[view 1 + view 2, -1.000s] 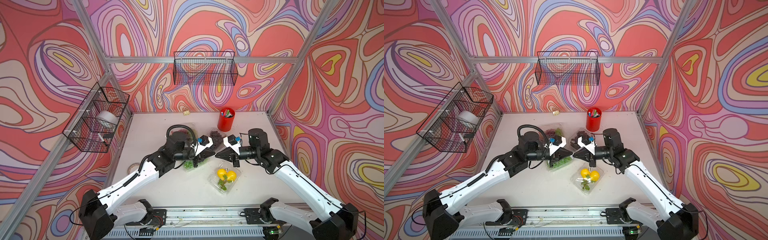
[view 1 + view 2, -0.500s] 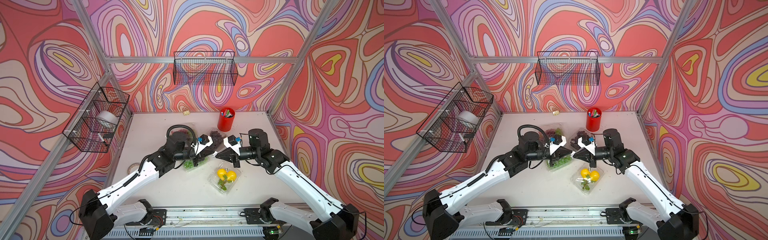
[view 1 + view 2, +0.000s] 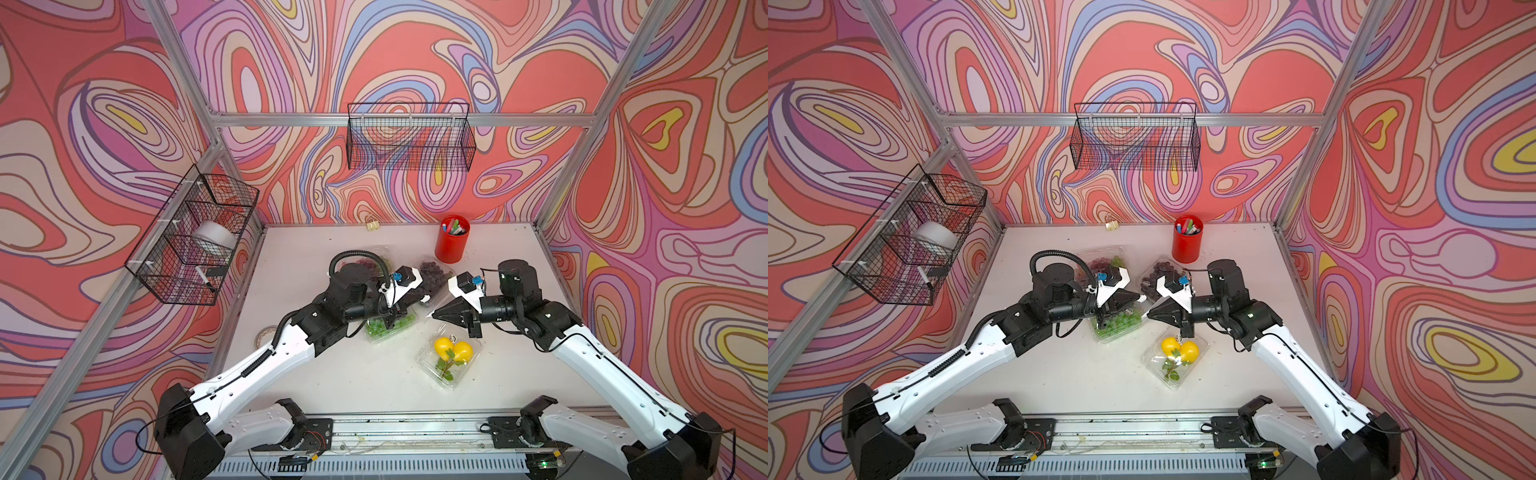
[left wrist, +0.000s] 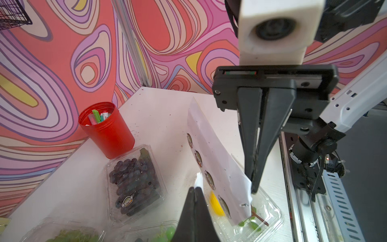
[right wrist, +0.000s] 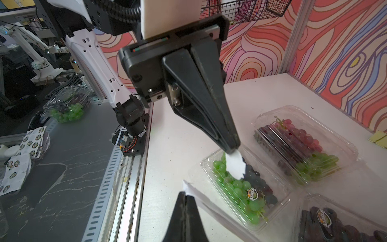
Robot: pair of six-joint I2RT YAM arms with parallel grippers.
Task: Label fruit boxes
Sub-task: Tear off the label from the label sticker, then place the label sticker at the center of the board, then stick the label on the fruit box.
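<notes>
Four clear fruit boxes lie mid-table: lemons, green-and-dark grapes, dark purple grapes and red-green grapes. My left gripper is shut on a small round white sticker, held above the green-and-dark grape box. Facing it closely, my right gripper is shut on a corner of the white sticker sheet, which hangs over the lemon box. The green-and-dark box and the dark purple box each carry a round label.
A red pen cup stands behind the boxes. A tape roll lies at the table's left edge and a binder clip by the back wall. Wire baskets hang on the left wall and the back wall.
</notes>
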